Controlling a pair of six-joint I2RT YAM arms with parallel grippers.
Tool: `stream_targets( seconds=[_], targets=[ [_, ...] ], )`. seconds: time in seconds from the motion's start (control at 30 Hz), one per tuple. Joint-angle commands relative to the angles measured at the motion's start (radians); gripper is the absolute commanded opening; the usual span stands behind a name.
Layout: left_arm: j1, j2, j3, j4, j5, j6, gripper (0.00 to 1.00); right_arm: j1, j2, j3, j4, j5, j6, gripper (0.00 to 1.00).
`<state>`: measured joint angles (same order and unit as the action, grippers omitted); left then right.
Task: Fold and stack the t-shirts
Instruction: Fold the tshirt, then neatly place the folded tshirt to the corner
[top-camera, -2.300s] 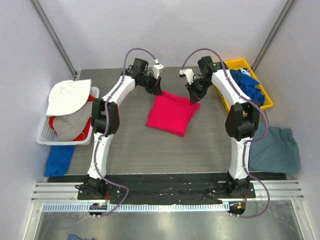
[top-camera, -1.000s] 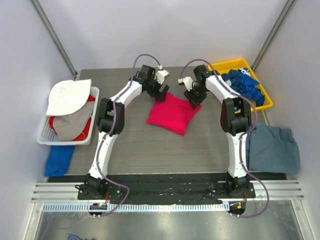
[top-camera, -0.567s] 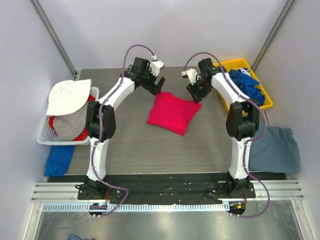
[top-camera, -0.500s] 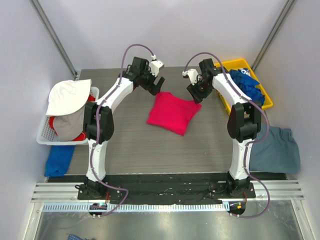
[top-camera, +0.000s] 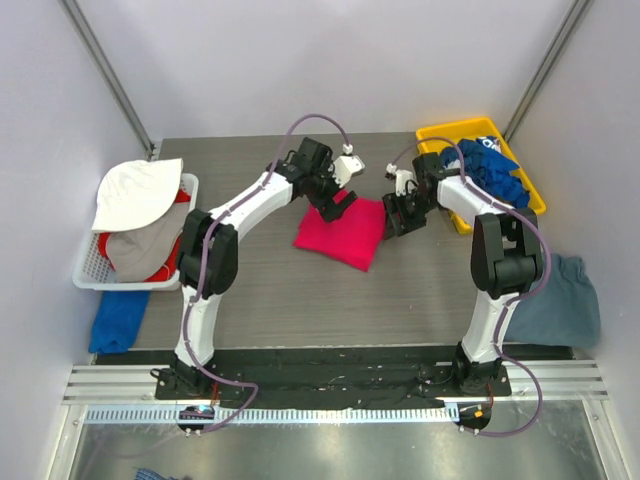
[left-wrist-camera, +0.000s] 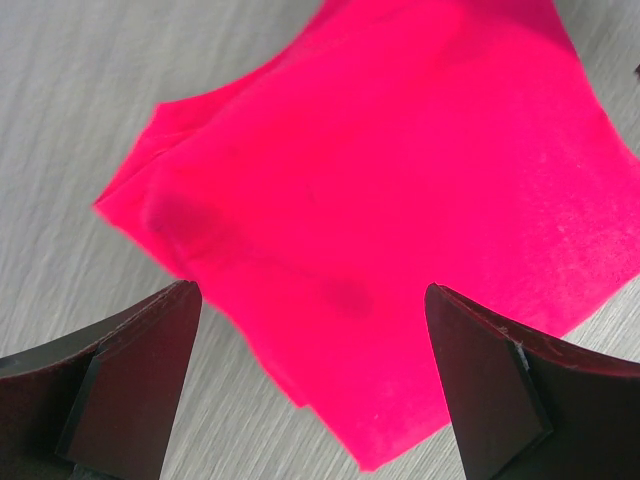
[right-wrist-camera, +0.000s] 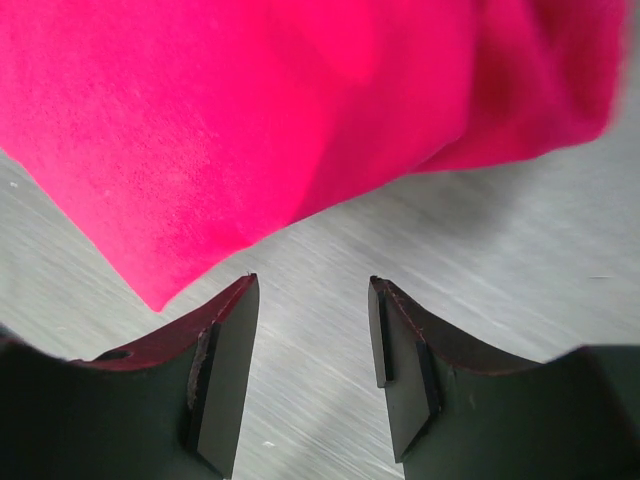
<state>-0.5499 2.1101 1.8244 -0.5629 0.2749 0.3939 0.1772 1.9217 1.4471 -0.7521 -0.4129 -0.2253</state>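
A bright pink-red t-shirt (top-camera: 340, 233) lies folded into a small tilted square in the middle of the table. My left gripper (top-camera: 333, 205) hangs open over its far edge. In the left wrist view the shirt (left-wrist-camera: 380, 170) fills the space beyond the wide-spread left gripper (left-wrist-camera: 310, 290), which holds nothing. My right gripper (top-camera: 393, 222) is at the shirt's right edge, open. In the right wrist view bare table shows between the right gripper (right-wrist-camera: 312, 285) fingers, with the shirt (right-wrist-camera: 250, 120) just beyond them. A slate grey-blue t-shirt (top-camera: 555, 300) lies at the right table edge. Royal blue t-shirts (top-camera: 490, 168) are piled in a yellow bin.
The yellow bin (top-camera: 440, 133) stands at the far right corner. A white basket (top-camera: 90, 270) at the left holds white, grey and red cloth, and a blue cloth (top-camera: 118, 320) lies in front of it. Grey walls close in the table.
Both grippers have let go and opened. The left moved right, over the shirt's far edge; the right came nearer, down beside the shirt's right edge. The shirt stayed in place.
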Motion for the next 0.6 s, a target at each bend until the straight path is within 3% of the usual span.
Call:
stream_targets(
  seconds=[0.0, 0.57],
  targets=[
    [0.001, 0.025, 0.007, -0.002, -0.014, 0.049, 1.0, -0.001, -0.075, -0.097, 0.148, -0.13, 0.155, 0.56],
    [-0.002, 0.102, -0.001, 0.014, -0.042, 0.088, 1.0, -0.07, 0.037, -0.149, 0.31, -0.253, 0.254, 0.57]
  ],
)
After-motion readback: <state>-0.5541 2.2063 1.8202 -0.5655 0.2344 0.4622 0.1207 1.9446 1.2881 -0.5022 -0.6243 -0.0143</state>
